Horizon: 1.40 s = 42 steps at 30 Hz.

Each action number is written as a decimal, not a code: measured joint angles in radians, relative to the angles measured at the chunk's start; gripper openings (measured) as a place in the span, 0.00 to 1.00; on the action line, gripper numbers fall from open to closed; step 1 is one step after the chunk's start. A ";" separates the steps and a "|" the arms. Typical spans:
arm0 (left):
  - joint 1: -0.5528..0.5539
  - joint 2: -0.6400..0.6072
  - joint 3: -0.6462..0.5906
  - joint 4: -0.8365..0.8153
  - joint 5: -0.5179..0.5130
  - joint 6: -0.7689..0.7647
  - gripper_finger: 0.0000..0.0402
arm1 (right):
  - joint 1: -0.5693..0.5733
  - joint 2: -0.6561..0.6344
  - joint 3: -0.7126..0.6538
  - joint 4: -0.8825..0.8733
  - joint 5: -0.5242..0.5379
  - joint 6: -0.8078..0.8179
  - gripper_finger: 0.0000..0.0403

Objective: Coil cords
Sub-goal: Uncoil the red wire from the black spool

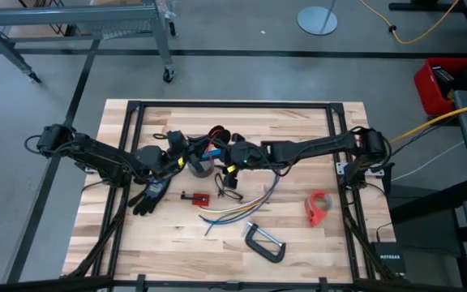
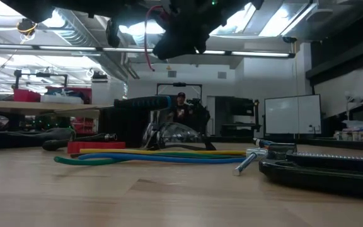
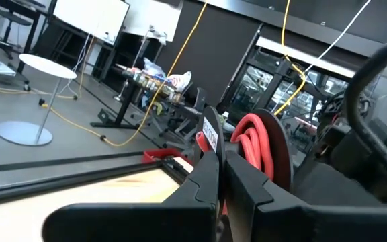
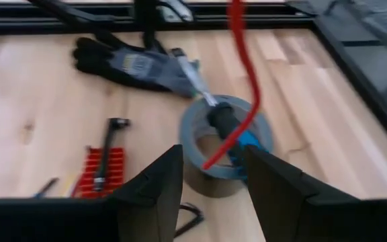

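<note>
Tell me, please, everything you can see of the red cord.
The red cord is thin, flexible and glossy, wound into a ring of several turns around a dark centre. It is held off the table, upright, between the two arms above the table's middle. The left gripper is closed on it. A loose red tail hangs down in front of the open right gripper, over the grey tape roll.

Wooden table (image 1: pixel 136 243) bearing a black glove (image 1: pixel 150 195), grey tape roll (image 1: pixel 202 168), coloured strand bundle (image 1: pixel 237 212), C-clamp (image 1: pixel 264 242) and red holder (image 1: pixel 318 208).
</note>
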 joint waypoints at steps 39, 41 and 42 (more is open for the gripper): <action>-0.023 0.000 0.000 0.047 0.025 0.022 0.00 | 0.001 0.058 0.000 0.211 0.029 -0.001 0.03; -0.024 0.000 0.000 0.047 0.026 0.026 0.00 | 0.001 0.058 0.000 0.211 0.015 -0.002 0.03; -0.024 0.000 0.000 0.047 0.027 0.026 0.00 | 0.001 0.058 0.000 0.211 0.007 0.003 0.04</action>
